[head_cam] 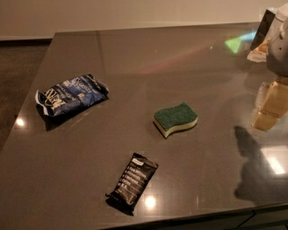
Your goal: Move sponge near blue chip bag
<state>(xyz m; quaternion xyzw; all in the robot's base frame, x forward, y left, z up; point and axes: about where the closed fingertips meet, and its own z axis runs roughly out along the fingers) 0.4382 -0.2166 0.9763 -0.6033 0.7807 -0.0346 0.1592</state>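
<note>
The sponge was found green side up mid-tabletop, its long axis laid from near-left to far-right, well apart from the blue chip bag at the left, while what was probably the hand was cropped at the upper-right edge, its opening and hold not discernible.

One camera looks down at a slant from above the near edge of the dark table, facing its far edge and the pale wall beyond (most of the tabletop fits in view). The gripper enters at the frame's upper right edge.
</note>
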